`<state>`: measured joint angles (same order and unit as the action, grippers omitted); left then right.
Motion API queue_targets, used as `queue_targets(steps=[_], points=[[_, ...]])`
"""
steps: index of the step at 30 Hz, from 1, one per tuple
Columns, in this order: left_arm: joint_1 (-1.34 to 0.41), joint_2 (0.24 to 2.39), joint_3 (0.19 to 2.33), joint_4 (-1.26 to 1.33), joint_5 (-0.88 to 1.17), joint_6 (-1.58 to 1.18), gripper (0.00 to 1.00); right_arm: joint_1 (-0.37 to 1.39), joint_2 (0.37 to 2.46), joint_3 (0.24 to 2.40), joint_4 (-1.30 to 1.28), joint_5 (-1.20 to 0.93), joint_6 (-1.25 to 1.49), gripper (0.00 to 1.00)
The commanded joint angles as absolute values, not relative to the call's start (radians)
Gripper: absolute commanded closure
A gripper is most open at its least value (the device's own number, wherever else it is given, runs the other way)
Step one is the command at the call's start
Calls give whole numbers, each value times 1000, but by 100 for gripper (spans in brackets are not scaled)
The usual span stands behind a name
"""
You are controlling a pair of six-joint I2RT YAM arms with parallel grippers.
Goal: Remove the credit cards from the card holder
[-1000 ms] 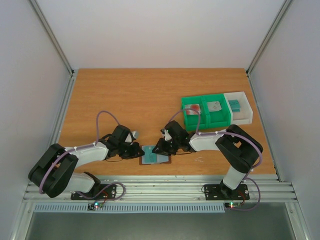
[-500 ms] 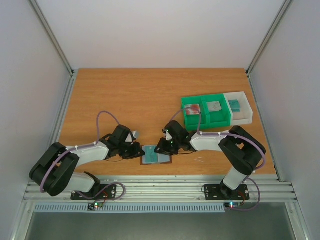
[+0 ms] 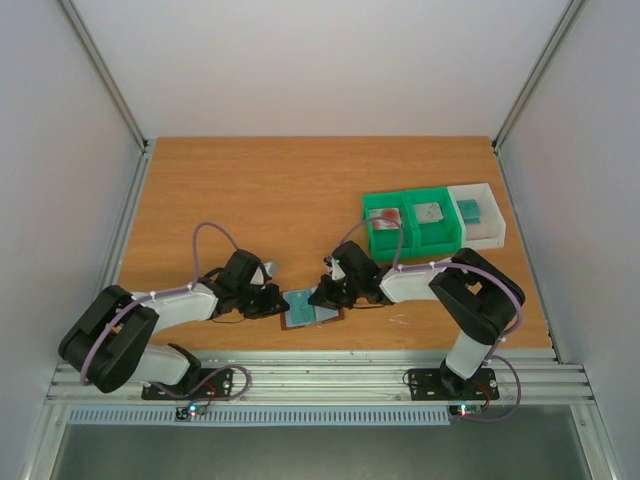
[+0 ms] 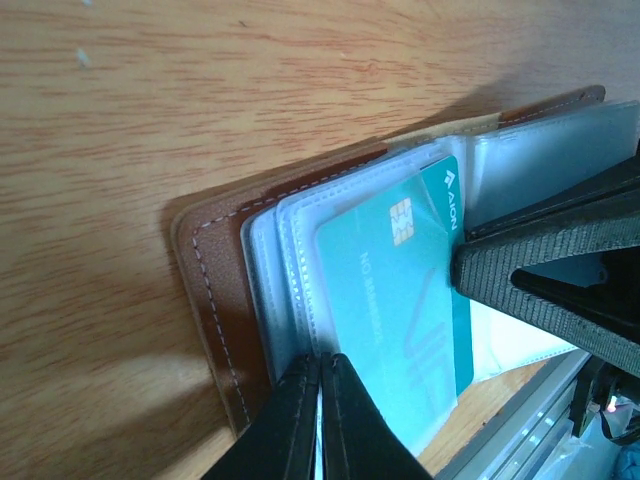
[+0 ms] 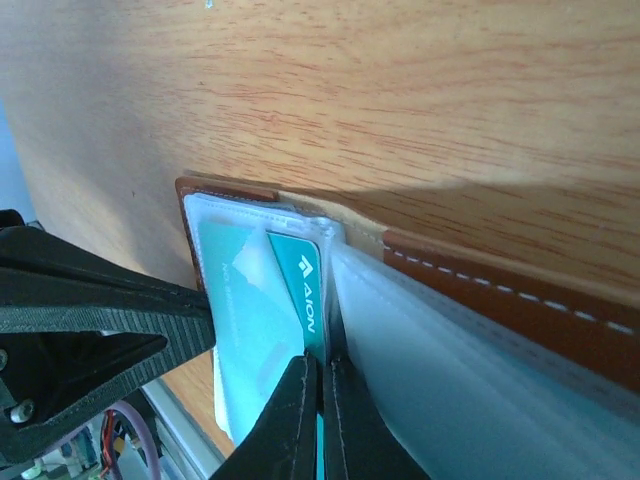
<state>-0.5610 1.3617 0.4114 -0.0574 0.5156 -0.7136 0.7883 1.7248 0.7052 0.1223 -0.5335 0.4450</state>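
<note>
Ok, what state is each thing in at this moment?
card holder: open, flat on the table.
teal card: in the holder's clear sleeves, edge pinched.
left hand: shut on the holder's sleeves.
right hand: shut on the teal card.
bins: pinkish card, grey card, blue-green card lying inside, one each.

Teal card (image 4: 390,310), brown white-stitched card holder (image 4: 215,300)

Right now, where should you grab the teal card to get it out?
I'd grab the card by its logo end, the darker strip poking out of the clear sleeve toward the holder's fold. Come in flat from the right, where the right gripper pinches it; the left gripper pins the holder.
</note>
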Motion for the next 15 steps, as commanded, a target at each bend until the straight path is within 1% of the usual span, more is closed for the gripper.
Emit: queue_targets(steps=[1, 9, 15], points=[[-566, 1412, 391, -154, 418, -715, 95, 786, 1698, 664, 190, -561, 436, 99], [-566, 1446, 402, -171, 409, -710, 94, 741, 1664, 633, 202, -605, 412, 99], [-566, 1464, 402, -158, 416, -711, 94, 726, 1667, 628, 204, -627, 405, 93]])
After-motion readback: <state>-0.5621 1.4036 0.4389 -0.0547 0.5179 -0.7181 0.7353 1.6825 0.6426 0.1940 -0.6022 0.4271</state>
